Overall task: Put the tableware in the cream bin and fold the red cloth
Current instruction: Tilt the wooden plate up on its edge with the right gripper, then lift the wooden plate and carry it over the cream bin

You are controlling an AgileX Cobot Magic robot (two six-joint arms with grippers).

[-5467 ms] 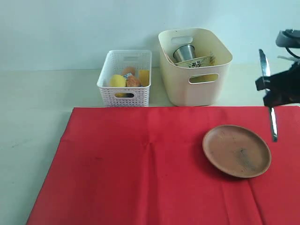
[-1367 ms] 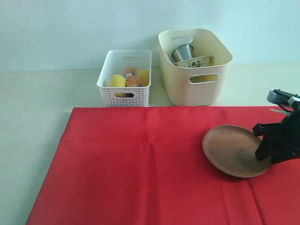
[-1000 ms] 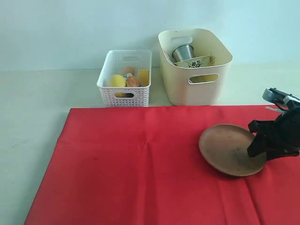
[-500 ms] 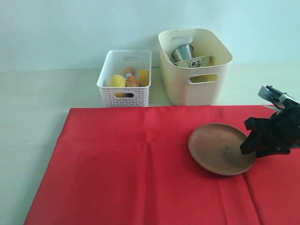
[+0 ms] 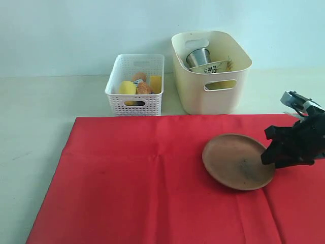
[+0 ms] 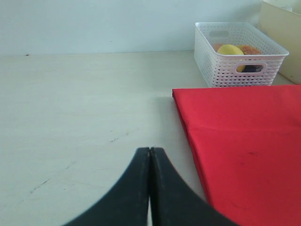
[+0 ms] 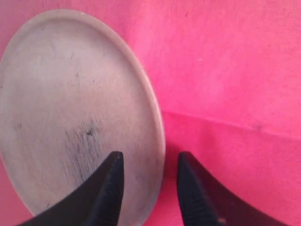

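Since half a second ago the round brown plate (image 5: pixel 237 161) has slid a little toward the counter's left edge, and my right end effector (image 7: pixel 150 155) has travelled with it.

Plate: lying flat on the red cloth (image 5: pixel 152 178), on the right half of the counter (image 5: pixel 35 112), in front of the cream bin (image 5: pixel 213 96) and well apart from it.

Right end effector: low at the plate's rim nearest the counter's right edge. Fingers apart, one over the plate's surface, the other over the cloth, with the rim between them. No clamping seen.

Cloth: spread flat and unfolded across the near part of the counter.

Cream bin: upright toward the counter's far edge, just behind the cloth. The steel cup (image 5: pixel 199 56) and pale green bowl (image 5: pixel 210 67) sit inside it.

White perforated basket (image 5: pixel 134 104): near the bin, on the side toward the counter's left edge, with a lemon (image 5: pixel 127 88) and other food in it.

Left end effector (image 6: pixel 150 150): fingers pressed together on nothing, over bare counter off the cloth's left edge.
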